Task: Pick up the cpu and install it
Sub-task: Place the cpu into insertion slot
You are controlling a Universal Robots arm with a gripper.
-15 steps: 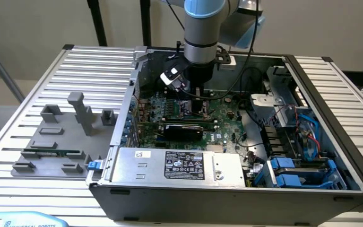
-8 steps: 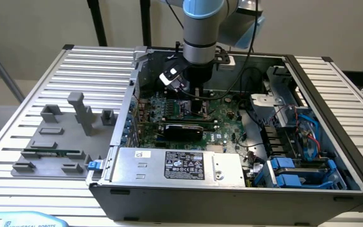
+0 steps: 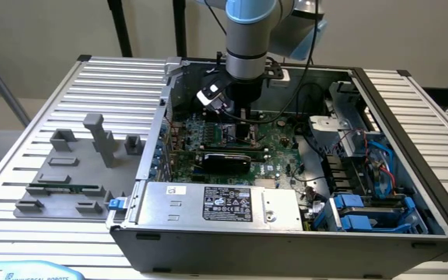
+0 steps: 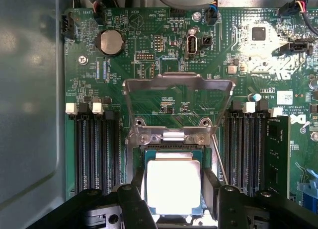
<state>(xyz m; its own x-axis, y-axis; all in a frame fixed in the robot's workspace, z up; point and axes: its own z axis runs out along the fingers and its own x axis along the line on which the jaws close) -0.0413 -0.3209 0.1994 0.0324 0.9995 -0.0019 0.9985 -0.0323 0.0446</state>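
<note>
table: slatted metal, with a pale wall behind it.
fixture blocks: grey, with a green memory stick; both lay well off from the jaws, toward the exterior view's left.
computer case: open, with the motherboard beneath the jaws.
gripper: jaws were clamped on opposite edges of the cpu.
cpu: sat between the jaws, flat over the socket, metal top toward the wrist camera. It was near-square with no clear long axis, edges parallel to the memory slots.

The cpu, a small flat square chip with a bright silvery metal top and a thin pale edge, sits level and face-up over the green motherboard, just beside the hinge of the raised metal frame.
</note>
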